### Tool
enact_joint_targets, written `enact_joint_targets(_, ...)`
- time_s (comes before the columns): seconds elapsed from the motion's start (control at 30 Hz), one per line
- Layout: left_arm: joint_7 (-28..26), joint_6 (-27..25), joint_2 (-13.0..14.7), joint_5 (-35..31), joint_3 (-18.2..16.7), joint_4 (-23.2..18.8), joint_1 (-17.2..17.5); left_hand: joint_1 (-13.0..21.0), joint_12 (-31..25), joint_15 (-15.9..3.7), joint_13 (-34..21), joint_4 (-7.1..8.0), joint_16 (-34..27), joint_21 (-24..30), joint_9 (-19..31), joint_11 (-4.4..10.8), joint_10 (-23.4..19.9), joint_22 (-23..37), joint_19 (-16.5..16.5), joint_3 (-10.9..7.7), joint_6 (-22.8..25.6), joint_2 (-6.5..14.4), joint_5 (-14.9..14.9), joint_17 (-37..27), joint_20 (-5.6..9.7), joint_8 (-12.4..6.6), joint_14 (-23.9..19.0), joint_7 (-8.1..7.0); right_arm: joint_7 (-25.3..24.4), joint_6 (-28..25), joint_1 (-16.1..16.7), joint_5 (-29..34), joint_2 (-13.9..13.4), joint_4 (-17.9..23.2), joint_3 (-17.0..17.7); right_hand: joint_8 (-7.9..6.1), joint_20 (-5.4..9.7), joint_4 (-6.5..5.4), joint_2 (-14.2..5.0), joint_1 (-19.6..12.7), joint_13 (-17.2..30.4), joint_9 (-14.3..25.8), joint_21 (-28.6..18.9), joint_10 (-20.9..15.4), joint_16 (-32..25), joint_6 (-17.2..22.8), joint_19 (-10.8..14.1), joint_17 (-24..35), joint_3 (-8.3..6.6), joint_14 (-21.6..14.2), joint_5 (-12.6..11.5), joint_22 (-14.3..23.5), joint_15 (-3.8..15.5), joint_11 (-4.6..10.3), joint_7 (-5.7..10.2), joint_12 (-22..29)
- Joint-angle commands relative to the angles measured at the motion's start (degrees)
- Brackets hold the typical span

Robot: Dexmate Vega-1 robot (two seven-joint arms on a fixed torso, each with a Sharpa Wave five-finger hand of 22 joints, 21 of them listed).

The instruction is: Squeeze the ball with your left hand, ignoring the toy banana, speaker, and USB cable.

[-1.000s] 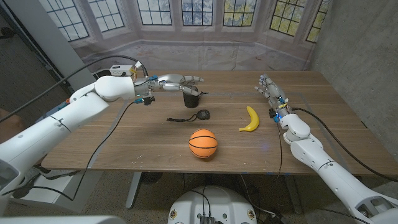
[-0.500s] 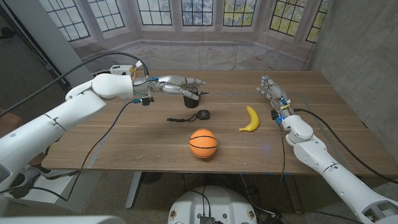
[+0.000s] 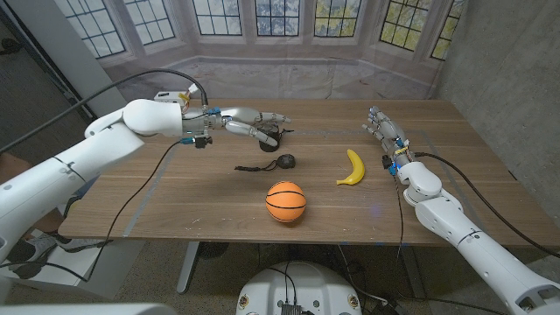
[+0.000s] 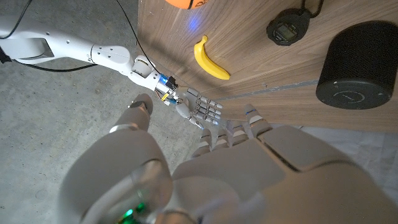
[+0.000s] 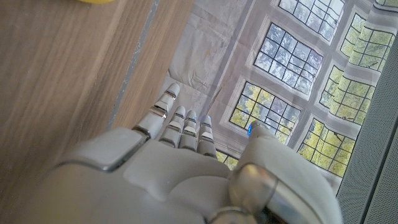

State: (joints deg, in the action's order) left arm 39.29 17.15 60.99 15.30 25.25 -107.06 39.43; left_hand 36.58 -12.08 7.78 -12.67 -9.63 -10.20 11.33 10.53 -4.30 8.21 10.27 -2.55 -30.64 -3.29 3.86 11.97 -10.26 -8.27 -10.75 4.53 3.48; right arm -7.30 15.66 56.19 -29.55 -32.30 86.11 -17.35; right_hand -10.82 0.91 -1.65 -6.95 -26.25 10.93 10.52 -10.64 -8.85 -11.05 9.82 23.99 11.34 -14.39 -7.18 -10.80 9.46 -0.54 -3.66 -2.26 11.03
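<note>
The orange ball (image 3: 286,201) with black seams sits near the table's front edge, at the middle. Its edge also shows in the left wrist view (image 4: 186,3). My left hand (image 3: 252,122) hovers at the back of the table, well behind the ball, fingers stretched out over the black speaker (image 3: 270,138) and holding nothing. In the left wrist view the speaker stands at the top right. My right hand (image 3: 382,128) stands at the right with fingers straight and apart, empty; it also shows in its own wrist view (image 5: 180,162).
A yellow toy banana (image 3: 352,167) lies right of the ball, close to my right hand. A small black stopwatch with a cord lies between speaker and ball. The wooden table (image 3: 175,201) has bare room on the left front.
My left hand has slid a little to the right, further over the speaker, and its arm has risen slightly. The ball, banana and right hand have stayed put.
</note>
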Motion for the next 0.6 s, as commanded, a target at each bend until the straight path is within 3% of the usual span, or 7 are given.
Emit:
enact_joint_targets(0.03, 4.7, 3.3, -0.3, -2.2, 1.4, 0.8, -3.1, 1.0, 0.0, 0.45, -0.2, -0.31, -0.2, 0.0, 0.3, -0.12, 0.5, 0.1, 0.3, -0.02, -0.7, -0.1, 0.1, -0.3, 0.05, 0.07, 0.6, -0.09, -0.6, -1.9, 0.8, -0.1, -0.7, 1.9, 0.1, 0.12, -0.52, 0.35, 0.32, 0.3, 0.2, 0.2, -0.2, 0.5, -0.2, -0.5, 0.0, 0.1, 0.06, 0.1, 0.0, 0.3, -0.46, 0.00, -0.33, -0.2)
enact_joint_targets(0.6, 9.6, 6.7, -1.2, -5.3, 3.6, 1.5, -6.7, 1.9, -0.4, 0.17, -0.4, -0.24, -0.4, 0.1, 0.2, 0.18, 0.5, 0.1, 0.3, 0.24, -1.5, -0.4, 0.0, -0.3, 0.55, -0.07, 0.8, -0.62, -1.4, -2.4, 2.4, 0.6, -1.9, 4.0, 0.7, 0.18, -0.80, 0.63, 0.32, 0.4, 0.2, 0.2, -0.2, 1.0, -0.1, -1.0, -0.3, 0.1, 0.09, 0.5, 0.0, 0.3, -0.67, -0.18, -0.38, -0.2)
